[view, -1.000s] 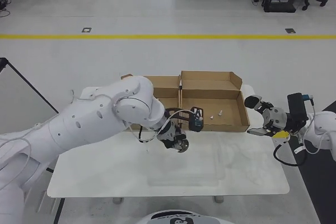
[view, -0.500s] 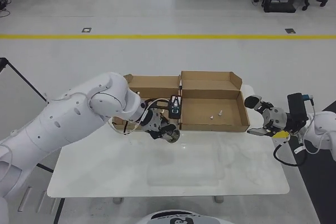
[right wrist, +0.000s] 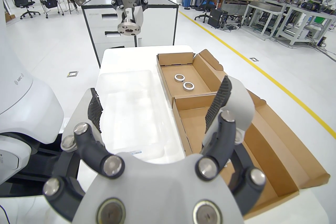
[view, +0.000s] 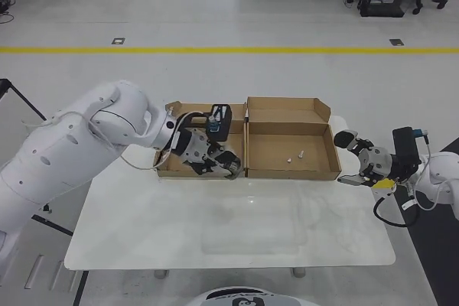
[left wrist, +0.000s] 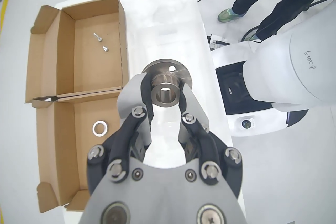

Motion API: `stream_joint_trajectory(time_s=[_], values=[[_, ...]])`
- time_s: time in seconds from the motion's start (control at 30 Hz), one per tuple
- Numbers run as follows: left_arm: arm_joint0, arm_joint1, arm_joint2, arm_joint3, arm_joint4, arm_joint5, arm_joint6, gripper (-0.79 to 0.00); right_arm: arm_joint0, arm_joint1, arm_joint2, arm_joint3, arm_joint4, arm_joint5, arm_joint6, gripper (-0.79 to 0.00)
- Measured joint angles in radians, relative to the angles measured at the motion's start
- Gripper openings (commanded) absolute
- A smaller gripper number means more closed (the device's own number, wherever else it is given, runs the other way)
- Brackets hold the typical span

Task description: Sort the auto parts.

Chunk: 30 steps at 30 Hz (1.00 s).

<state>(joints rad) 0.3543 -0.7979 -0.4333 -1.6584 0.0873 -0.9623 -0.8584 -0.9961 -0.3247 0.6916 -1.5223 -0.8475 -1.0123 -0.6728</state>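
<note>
Gripping a round metal part [left wrist: 160, 68] by its neck, the left end effector [left wrist: 163, 82] holds it up in the air near the front wall of the cardboard box [left wrist: 73, 146] with two rings [right wrist: 188, 86] inside. The right end effector [right wrist: 160, 88] hangs wide open just past the other box [view: 279, 157], at the edge of the white worktop [view: 214, 222].

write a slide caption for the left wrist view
Left gripper clamps a flanged metal hub near a cardboard box holding a ring.

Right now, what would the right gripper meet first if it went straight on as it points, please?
Most likely the left gripper and the metal hub it holds, though depth is unclear.
</note>
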Motion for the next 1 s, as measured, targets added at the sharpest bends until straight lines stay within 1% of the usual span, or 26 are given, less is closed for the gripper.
stream_joint_trajectory(time_s=[0.13, 0.27, 0.5, 0.7, 0.83, 1.0], values=[[-0.007, 0.005, -0.010, 0.011, -0.041, -0.049, 0.051, -0.785, 0.000, 0.000, 0.000, 0.000, 0.000, 0.000, 0.000, 0.000], [0.003, 0.006, -0.026, 0.006, -0.105, -0.050, 0.084, -0.785, 0.000, 0.000, 0.000, 0.000, 0.000, 0.000, 0.000, 0.000], [0.062, 0.020, -0.092, -0.005, -0.178, -0.050, 0.170, -0.785, 0.000, 0.000, 0.000, 0.000, 0.000, 0.000, 0.000, 0.000], [0.150, 0.041, -0.187, -0.055, -0.217, -0.050, 0.236, -0.785, 0.000, 0.000, 0.000, 0.000, 0.000, 0.000, 0.000, 0.000], [0.224, 0.050, -0.272, -0.117, -0.244, -0.050, 0.275, -0.785, 0.000, 0.000, 0.000, 0.000, 0.000, 0.000, 0.000, 0.000], [0.316, 0.049, -0.382, -0.186, -0.276, -0.050, 0.310, -0.785, 0.000, 0.000, 0.000, 0.000, 0.000, 0.000, 0.000, 0.000]])
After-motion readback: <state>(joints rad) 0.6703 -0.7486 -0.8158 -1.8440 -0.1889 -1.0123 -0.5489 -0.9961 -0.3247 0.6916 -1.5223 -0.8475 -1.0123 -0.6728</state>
